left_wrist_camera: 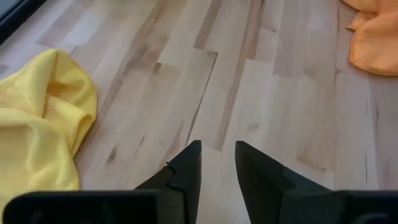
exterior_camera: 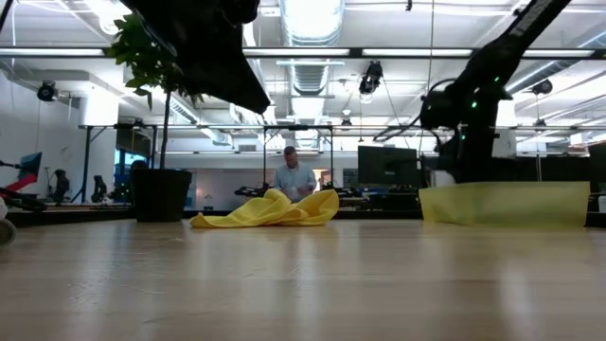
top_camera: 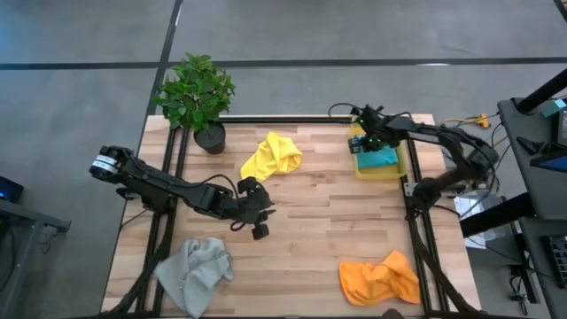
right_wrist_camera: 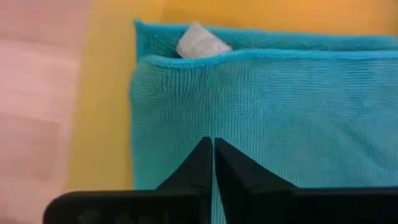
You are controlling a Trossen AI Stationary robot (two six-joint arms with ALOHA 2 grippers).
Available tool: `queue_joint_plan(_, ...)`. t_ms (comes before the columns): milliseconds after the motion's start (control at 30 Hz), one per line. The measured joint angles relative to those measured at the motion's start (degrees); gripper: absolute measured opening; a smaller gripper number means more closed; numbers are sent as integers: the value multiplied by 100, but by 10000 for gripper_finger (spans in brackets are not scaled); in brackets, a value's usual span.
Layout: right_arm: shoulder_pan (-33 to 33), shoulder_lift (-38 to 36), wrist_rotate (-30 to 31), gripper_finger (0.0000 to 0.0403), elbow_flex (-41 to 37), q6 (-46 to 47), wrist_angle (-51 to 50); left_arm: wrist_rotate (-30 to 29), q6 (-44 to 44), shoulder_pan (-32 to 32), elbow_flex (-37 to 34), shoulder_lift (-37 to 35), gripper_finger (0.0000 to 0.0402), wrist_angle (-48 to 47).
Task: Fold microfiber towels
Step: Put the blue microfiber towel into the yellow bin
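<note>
Over the bin [top_camera: 400, 167], the right gripper [right_wrist_camera: 213, 163], fingers shut empty, could rumple the folded teal towel [right_wrist_camera: 280, 112]; the left gripper [left_wrist_camera: 217, 163], fingers slightly parted, holds nothing.

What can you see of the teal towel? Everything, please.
The teal towel is a fine-knit microfiber cloth, folded flat into neat layers with a stitched edge and a small white tag at one fold. It lies inside the yellow bin at the table's far right. The right gripper is over it, fingers shut; whether they pinch the cloth is unclear.
</note>
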Motion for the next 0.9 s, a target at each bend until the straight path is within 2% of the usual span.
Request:
queue_joint_plan(367, -240, 914, 161, 9, 492, -84, 253, 2, -44, 28, -13, -11, 83, -32)
queue_joint_plan(667, -348, 760, 474, 9, 966, -212, 56, -5, -55, 31, -48, -76, 83, -58)
queue_joint_plan(800, -396, 578, 876, 9, 1085, -141, -333, -21, -55, 58, -48, -76, 83, -68)
queue_joint_plan(900, -606, 605, 699, 9, 1125, -90, -562, -33, -55, 71, -49, -76, 83, -56)
